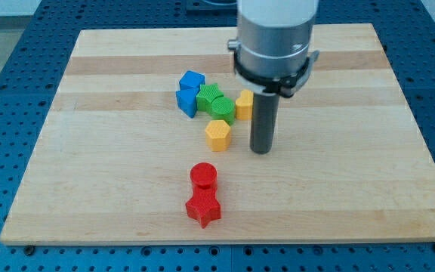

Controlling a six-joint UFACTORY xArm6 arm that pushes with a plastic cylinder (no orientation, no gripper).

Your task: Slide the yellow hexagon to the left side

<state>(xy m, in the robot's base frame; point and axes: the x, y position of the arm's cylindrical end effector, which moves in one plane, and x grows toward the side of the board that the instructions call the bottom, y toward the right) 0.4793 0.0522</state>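
Tip (260, 150) right of yellow hexagon (217, 135), apart; rod hides part of second yellow block (244, 104); no gripper fitted.

The arm's last segment (276, 30) is showing as a broad, smooth cylinder, pale silver-grey with a soft sheen, its upper part running out of the view's top. Around its lower edge a dark, nearly black collar (272, 72) is wrapping the cylinder, with small lugs sticking out on either side of it; whether these carry screws cannot be told. Below that collar a straight rod (263, 121) is hanging, dark grey, round in section and much narrower than the cylinder, with a faint lighter streak running down its length. My tip (260, 151), at the rod's lower end below the collar, is looking blunt and flat, the same dark grey.
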